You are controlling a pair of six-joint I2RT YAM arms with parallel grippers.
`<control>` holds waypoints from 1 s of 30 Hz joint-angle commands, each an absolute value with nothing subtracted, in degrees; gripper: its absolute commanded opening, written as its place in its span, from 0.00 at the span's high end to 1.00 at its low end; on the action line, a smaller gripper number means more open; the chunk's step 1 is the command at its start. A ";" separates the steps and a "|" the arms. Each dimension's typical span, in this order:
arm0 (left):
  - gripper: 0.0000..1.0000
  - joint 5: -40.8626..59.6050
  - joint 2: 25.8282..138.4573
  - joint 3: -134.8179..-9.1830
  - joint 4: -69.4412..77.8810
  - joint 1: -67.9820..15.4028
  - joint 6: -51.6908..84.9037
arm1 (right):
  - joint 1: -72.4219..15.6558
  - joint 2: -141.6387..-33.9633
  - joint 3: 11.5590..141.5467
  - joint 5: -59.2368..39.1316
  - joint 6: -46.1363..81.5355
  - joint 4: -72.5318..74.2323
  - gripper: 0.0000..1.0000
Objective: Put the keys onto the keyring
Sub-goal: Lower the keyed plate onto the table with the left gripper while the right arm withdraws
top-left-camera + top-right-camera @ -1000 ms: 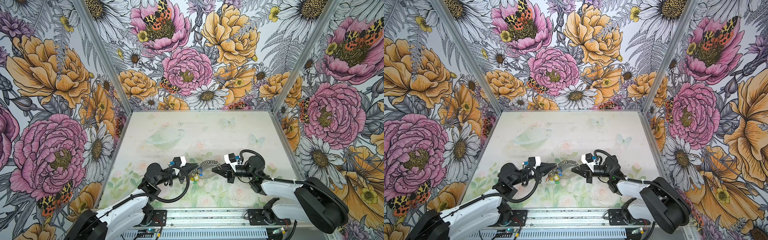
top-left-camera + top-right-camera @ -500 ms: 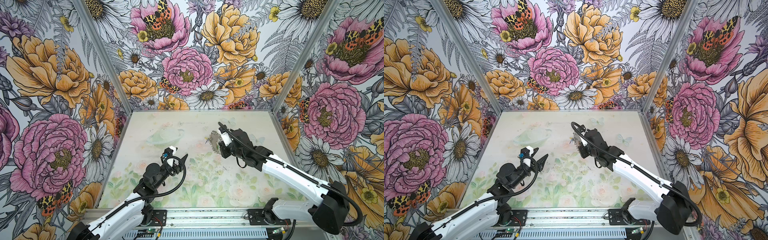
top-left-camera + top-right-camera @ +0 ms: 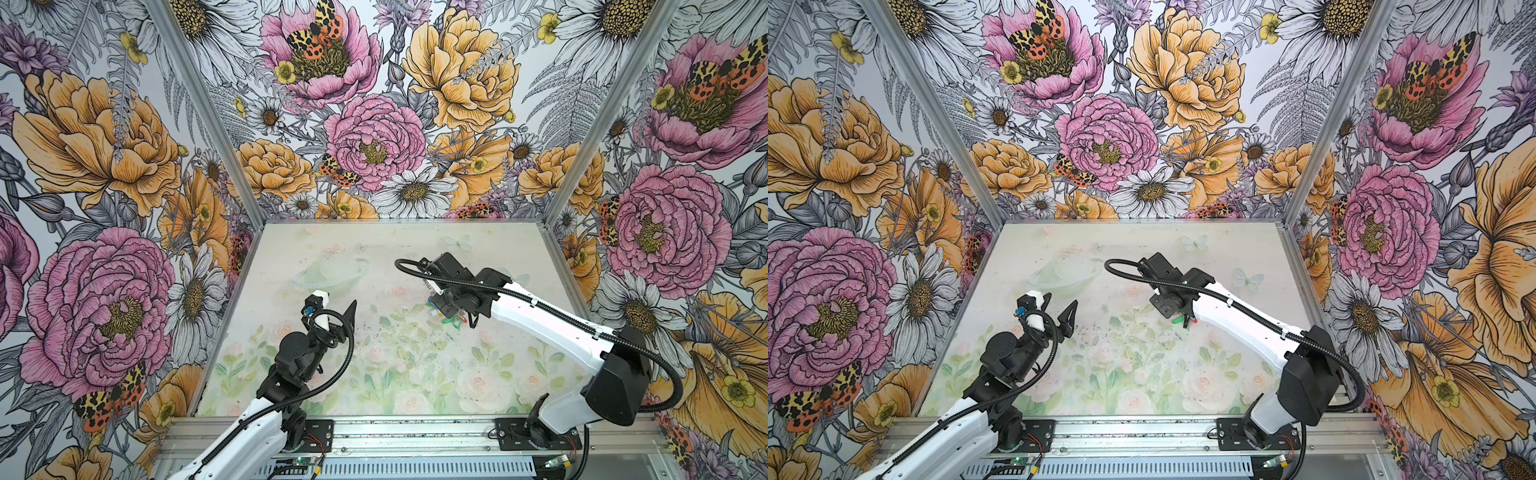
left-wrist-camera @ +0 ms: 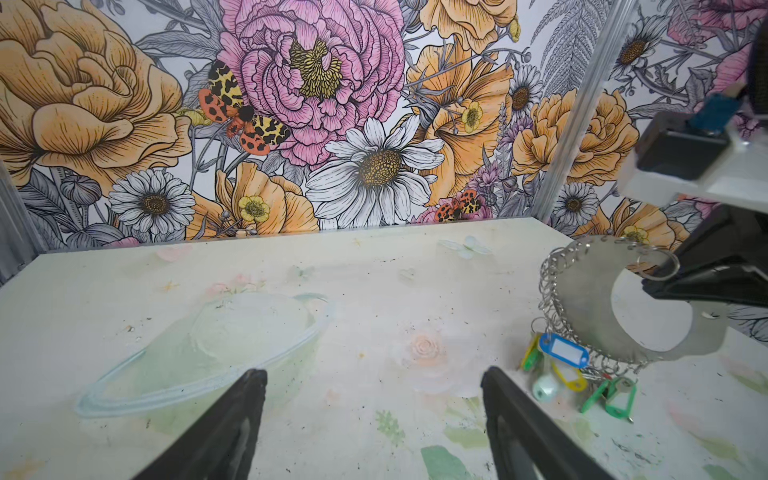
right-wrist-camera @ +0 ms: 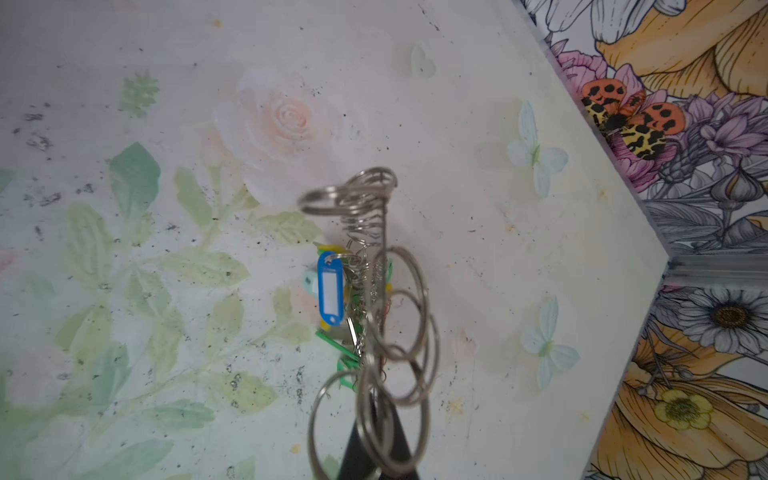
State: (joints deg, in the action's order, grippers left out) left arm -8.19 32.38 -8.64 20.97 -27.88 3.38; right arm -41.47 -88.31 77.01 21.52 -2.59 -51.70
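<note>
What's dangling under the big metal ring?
Under the keyring hang a blue tag, a yellow tag and green tags. Anything behind them is covered by the tags and the wire rings.

Bare table [image 4: 353, 291] lies ahead of the left pincer [image 4: 374, 370]. To its side the keyring [image 4: 590, 303], upright in the right pincer [image 4: 660, 274], and dangling tags [image 4: 569, 378] block passage.
</note>
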 commanded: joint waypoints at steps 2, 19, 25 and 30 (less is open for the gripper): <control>0.16 -8.27 31.64 -7.79 20.28 -26.82 5.10 | -35.35 -92.36 82.79 32.78 -5.66 -54.46 1.00; 0.16 -9.22 30.07 -7.21 20.21 -25.85 6.27 | -47.32 -109.31 87.16 29.89 4.03 -60.76 1.00; 0.15 -10.60 27.17 -6.19 19.67 -25.29 6.90 | -53.95 -111.17 89.05 25.79 8.12 -62.70 0.99; 0.14 -10.83 24.23 -5.60 18.54 -24.19 7.55 | -57.52 -110.31 89.60 19.33 9.75 -63.36 0.87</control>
State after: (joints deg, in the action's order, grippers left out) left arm -9.47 25.56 -6.46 19.68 -25.02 6.33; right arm -55.99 -110.52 88.36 26.44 6.59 -62.52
